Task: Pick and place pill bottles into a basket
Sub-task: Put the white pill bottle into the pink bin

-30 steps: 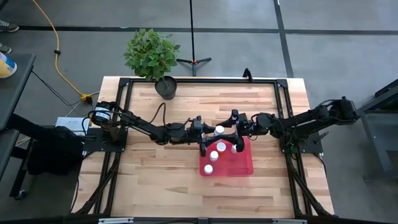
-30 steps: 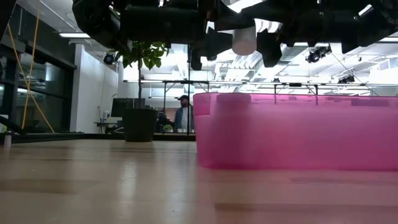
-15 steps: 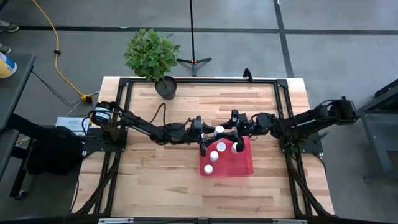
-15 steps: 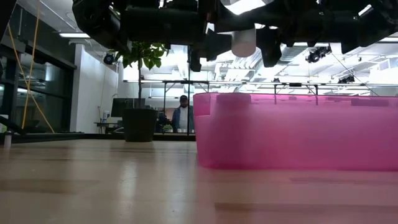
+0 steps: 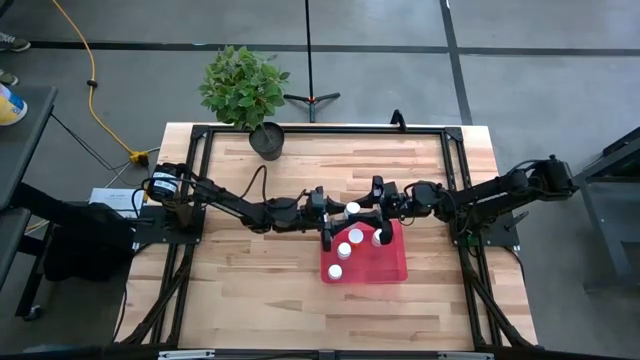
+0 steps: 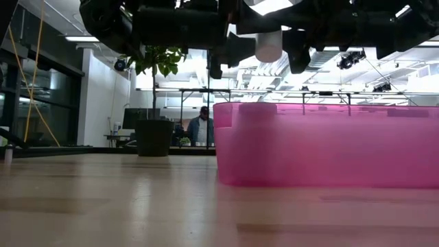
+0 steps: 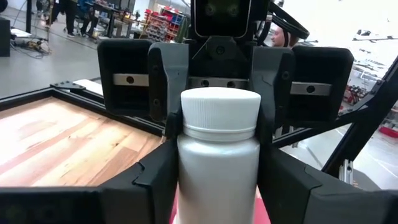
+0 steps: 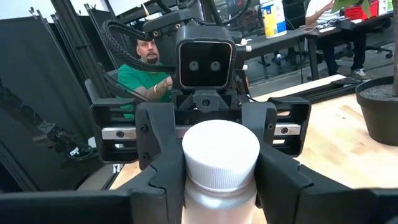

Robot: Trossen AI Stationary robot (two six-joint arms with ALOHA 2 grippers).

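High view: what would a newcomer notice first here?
Both hands meet over the far edge of the red tray, the left hand and the right hand each closed on one raised pill bottle. Below, four more white-capped bottles stand inside the tray.

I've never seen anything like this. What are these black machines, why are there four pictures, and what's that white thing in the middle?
They are two dark robot arms at a wooden table. One picture looks straight down, one looks level across the tabletop, and two come from cameras on the wrists. On the table sit a translucent red plastic tray holding four small white-capped bottles and a potted plant. Above the tray's corner, the left gripper and right gripper meet, and both seem closed on one more white pill bottle, which each wrist camera shows up close.
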